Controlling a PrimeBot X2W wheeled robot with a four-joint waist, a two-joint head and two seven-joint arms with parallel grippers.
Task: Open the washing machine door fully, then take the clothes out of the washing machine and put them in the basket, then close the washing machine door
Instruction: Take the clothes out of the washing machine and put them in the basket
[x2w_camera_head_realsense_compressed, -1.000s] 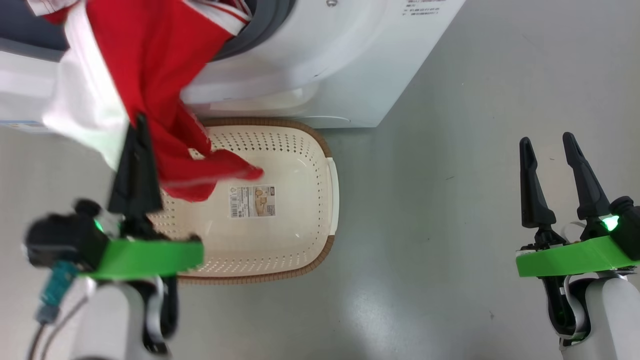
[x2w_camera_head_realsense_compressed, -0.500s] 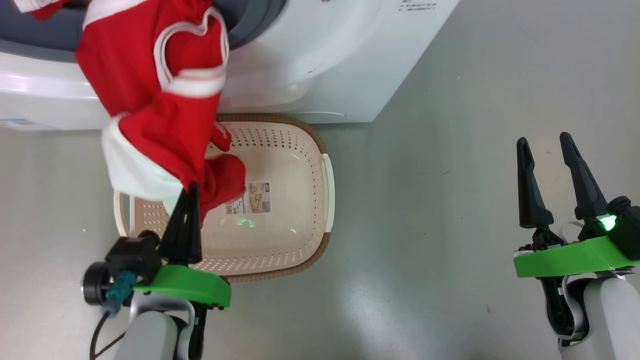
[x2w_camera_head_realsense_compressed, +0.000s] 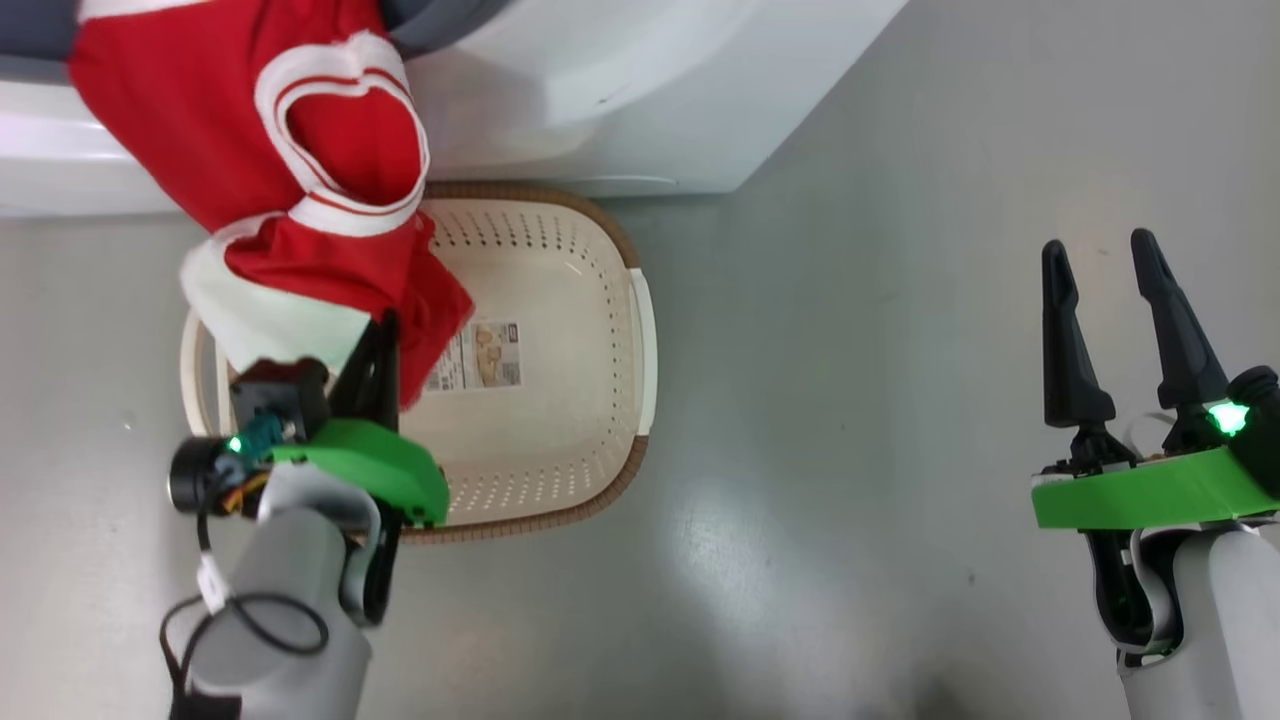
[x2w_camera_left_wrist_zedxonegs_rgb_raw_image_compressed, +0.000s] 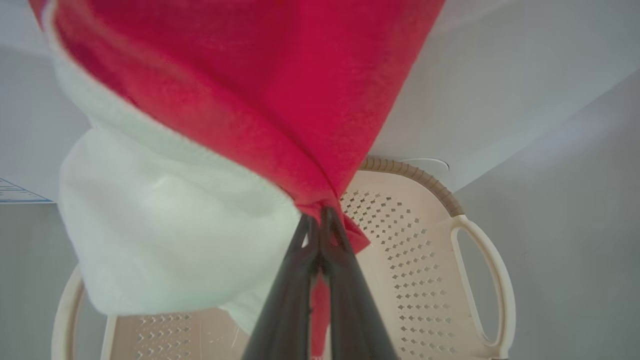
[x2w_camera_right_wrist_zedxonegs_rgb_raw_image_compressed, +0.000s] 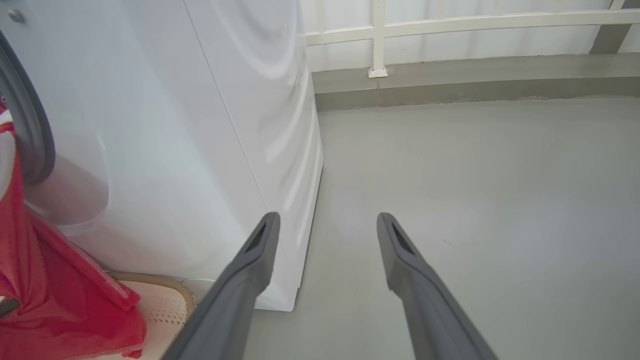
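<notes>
At the upper left, the clothes (x2w_camera_head_realsense_compressed: 200, 130) are hanging from the washing machine (x2w_camera_head_realsense_compressed: 600, 90) down to the left gripper (x2w_camera_head_realsense_compressed: 385, 335), which is pinching a red fold tight. They might be snagging there, or spilling beside the basket (x2w_camera_head_realsense_compressed: 560, 300) below. The left arm is reaching up over the basket's near edge. At the right, the right gripper (x2w_camera_head_realsense_compressed: 1100, 260) is gaping wide, holding nothing.

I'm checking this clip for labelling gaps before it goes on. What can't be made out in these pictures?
- Inside of the washing machine: cut off by the head view's top edge and covered by the clothes; whether more lies inside cannot be told.
- Paper label in the basket: print too small in the head view.
- Basket's left side: left wrist view, hidden by hanging cloth.
- Left hand: fingertips buried in cloth, head view.
</notes>
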